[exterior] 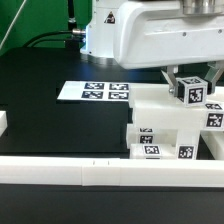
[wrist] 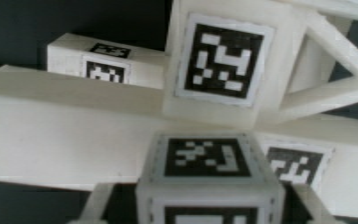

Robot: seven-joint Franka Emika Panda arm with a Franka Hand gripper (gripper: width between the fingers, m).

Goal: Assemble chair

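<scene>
The gripper point(exterior: 192, 88) straddles a post point(exterior: 194, 94) atop the chair point(exterior: 160, 128) parts, which sit at the exterior view's right behind the rail point(exterior: 90, 172). The fingers flank its sides, probably for a square hold. Whether they actually pinch it, I cannot tell.

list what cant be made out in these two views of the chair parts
- exterior view: whether the gripper presses the tagged block; it is too small and dark.
- exterior view: chair parts cut off by the right edge, their base hidden behind the border rail.
- wrist view: cross-braced frame blurred and cut off by the edges.
</scene>
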